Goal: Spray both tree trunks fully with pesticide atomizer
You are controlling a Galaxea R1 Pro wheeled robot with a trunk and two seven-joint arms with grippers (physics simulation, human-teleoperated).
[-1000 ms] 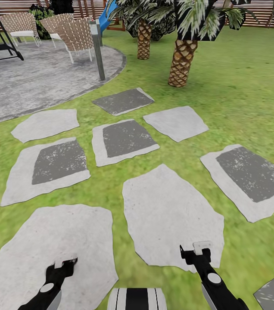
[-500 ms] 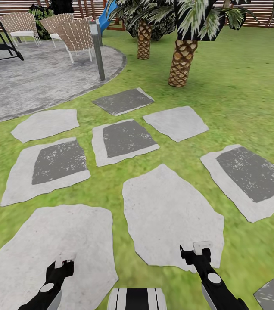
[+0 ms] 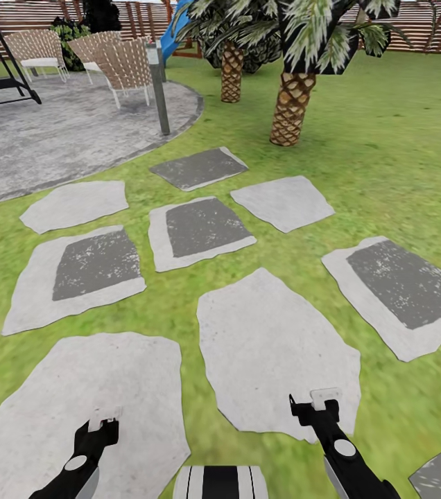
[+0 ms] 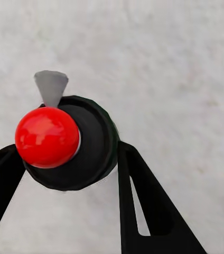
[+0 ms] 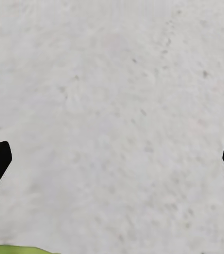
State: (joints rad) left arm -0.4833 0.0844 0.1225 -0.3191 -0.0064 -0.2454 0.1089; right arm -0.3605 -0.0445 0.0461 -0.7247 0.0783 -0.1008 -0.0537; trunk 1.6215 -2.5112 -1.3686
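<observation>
Head view: stepping stones point(image 3: 276, 346) across lawn point(image 3: 401, 159), patio point(image 3: 54, 132) rim far left.

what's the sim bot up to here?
It's out in the garden, over pale stepping stones set in the lawn, with both arms held low in front. The left gripper is closed around a black object with a red knob, presumably the atomizer. The right gripper is open and holds nothing, hanging over a stone. Two palm-like trees and a paved patio with chairs lie ahead. No spray is visible.
</observation>
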